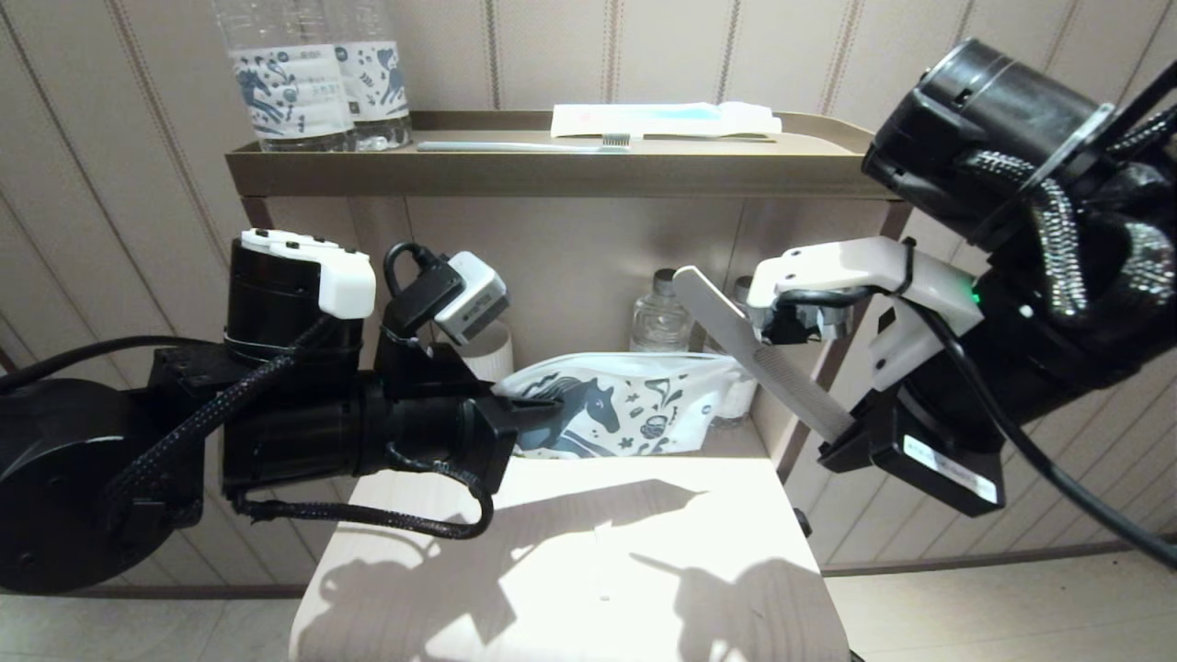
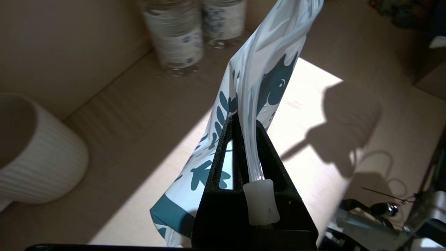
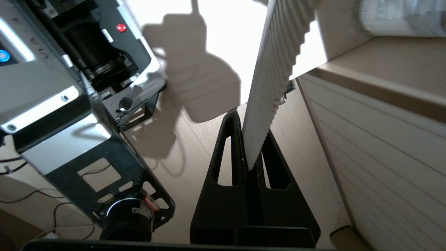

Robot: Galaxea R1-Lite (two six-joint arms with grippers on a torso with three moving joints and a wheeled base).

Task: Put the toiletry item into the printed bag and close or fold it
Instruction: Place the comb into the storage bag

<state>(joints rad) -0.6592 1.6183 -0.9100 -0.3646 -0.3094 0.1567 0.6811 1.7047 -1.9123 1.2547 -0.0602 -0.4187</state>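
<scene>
Above the pale table (image 1: 588, 552), the left gripper (image 1: 515, 418) is clenched on the zip strip end of the printed bag (image 1: 634, 405), holding it off the surface. Just to its right, the right gripper (image 1: 841, 437) grasps the toiletry item (image 1: 759, 359), which slants up over the bag's far end.

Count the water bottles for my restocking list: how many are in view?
4: two printed-label bottles on the top shelf's left end, and two on the lower shelf, one behind the printed bag, another mostly hidden. More may be hidden.
</scene>
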